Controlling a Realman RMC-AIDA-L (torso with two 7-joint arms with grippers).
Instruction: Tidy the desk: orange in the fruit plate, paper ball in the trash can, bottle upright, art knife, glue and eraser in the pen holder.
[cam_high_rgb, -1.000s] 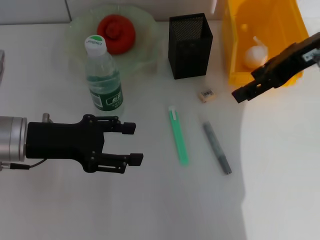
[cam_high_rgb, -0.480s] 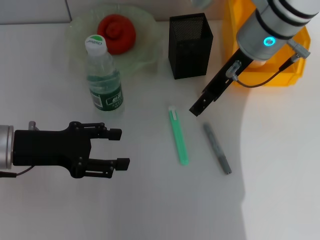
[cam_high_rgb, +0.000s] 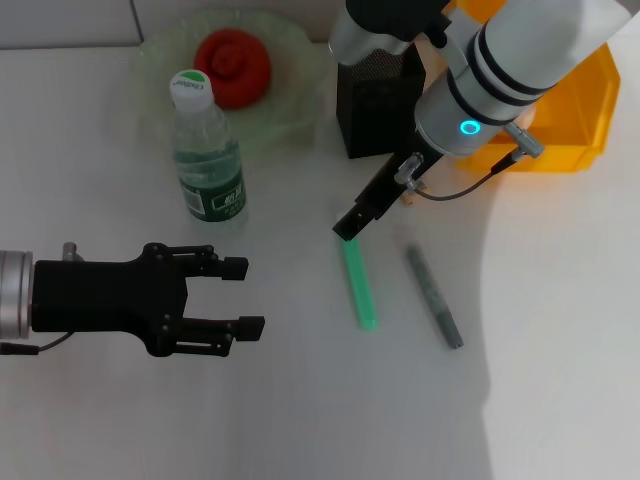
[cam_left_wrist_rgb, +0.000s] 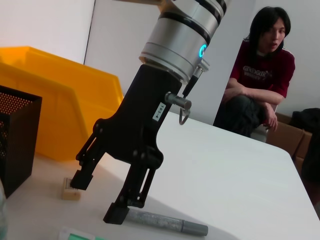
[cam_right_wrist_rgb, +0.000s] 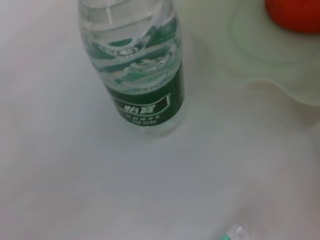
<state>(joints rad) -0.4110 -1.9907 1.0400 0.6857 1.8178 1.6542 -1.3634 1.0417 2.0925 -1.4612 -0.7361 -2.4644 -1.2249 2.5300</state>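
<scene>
The orange (cam_high_rgb: 232, 65) lies in the pale green fruit plate (cam_high_rgb: 160, 48). The bottle (cam_high_rgb: 207, 150) stands upright in front of the plate; the right wrist view shows it (cam_right_wrist_rgb: 142, 70) close by. My right gripper (cam_high_rgb: 348, 224) hangs open just above the far end of the green art knife (cam_high_rgb: 358, 285). The left wrist view shows this gripper (cam_left_wrist_rgb: 100, 197) with its fingers apart. The grey glue stick (cam_high_rgb: 434, 297) lies to the right of the knife. The tan eraser (cam_left_wrist_rgb: 70, 190) sits behind the gripper, near the black pen holder (cam_high_rgb: 378, 115). My left gripper (cam_high_rgb: 245, 296) is open and empty at the front left. The paper ball is hidden.
The orange-yellow trash can (cam_high_rgb: 575, 110) stands at the back right, partly behind my right arm. A person (cam_left_wrist_rgb: 255, 80) sits beyond the table's far side. The table's white surface (cam_high_rgb: 330, 410) stretches across the front.
My right arm has swung from over the trash can leftward and down to the far end of the art knife, partly covering the eraser. My left gripper has drawn back slightly to the left.
</scene>
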